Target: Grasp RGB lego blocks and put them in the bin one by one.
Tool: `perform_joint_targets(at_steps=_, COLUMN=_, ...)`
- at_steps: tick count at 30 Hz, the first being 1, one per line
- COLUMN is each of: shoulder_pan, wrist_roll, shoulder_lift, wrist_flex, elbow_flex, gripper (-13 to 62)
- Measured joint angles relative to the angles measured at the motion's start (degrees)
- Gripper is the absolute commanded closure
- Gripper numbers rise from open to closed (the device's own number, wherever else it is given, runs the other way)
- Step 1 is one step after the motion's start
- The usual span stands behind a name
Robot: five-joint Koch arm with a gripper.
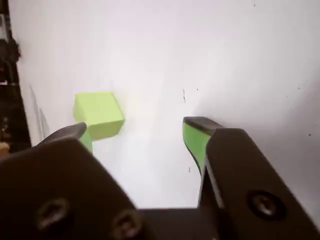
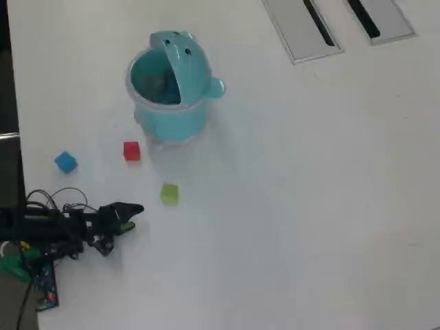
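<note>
The yellow-green block [image 1: 99, 115] was a small plain cube lying on the white desk [image 2: 309, 206], below the teal bin [image 2: 172, 93] in the overhead view. The gripper [image 1: 135, 132] stood partly open and empty, its left finger [image 1: 67, 132] just beside the cube. The red block [image 2: 131, 151] sat close below the bin, the blue block [image 2: 65, 161] further to the bin's left. Only the overhead view showed the bin, its lid tipped open, and grey slotted panels [image 2: 302, 27].
</note>
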Motion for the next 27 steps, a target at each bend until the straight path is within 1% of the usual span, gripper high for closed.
perform_joint_targets(at_steps=6, shoulder_pan=-0.3, wrist_roll=-4.0, shoulder_lift=0.0, wrist_flex=-5.4, elbow_flex=0.0, gripper=15.6)
perform_joint_targets(at_steps=11, shoulder_pan=0.2, wrist_roll=-4.7, shoulder_lift=0.0, wrist_flex=-7.0, elbow_flex=0.0, gripper=15.6)
perform_joint_targets(at_steps=19, shoulder_pan=0.7, wrist_roll=-6.3, shoulder_lift=0.0, wrist_flex=-16.9, elbow_flex=0.0, gripper=15.6)
perform_joint_targets(at_steps=27, shoulder_pan=-2.2, wrist_roll=-8.9, shoulder_lift=0.0, wrist_flex=-28.5, elbow_flex=-0.1, gripper=15.8)
